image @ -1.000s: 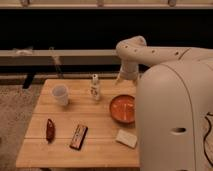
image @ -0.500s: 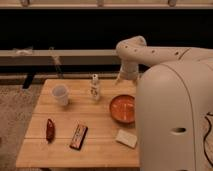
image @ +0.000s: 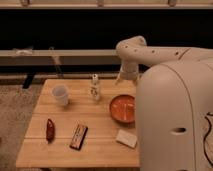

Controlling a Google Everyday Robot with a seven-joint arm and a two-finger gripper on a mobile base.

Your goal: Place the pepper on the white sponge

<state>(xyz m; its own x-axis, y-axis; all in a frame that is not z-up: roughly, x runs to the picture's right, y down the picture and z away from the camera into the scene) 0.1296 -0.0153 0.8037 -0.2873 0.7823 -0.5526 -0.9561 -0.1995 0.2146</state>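
Note:
The dark red pepper (image: 50, 130) lies on the wooden table (image: 100, 150) near its front left. The white sponge (image: 126, 138) lies at the front right, just in front of the orange bowl (image: 123, 108). My gripper (image: 120, 80) hangs at the end of the white arm above the table's back right edge, behind the bowl. It is far from both the pepper and the sponge and holds nothing that I can see.
A white cup (image: 61, 94) stands at the back left and a small bottle (image: 95, 87) at the back middle. A flat dark snack bar (image: 78, 136) lies between pepper and sponge. My white body (image: 175, 120) blocks the right side.

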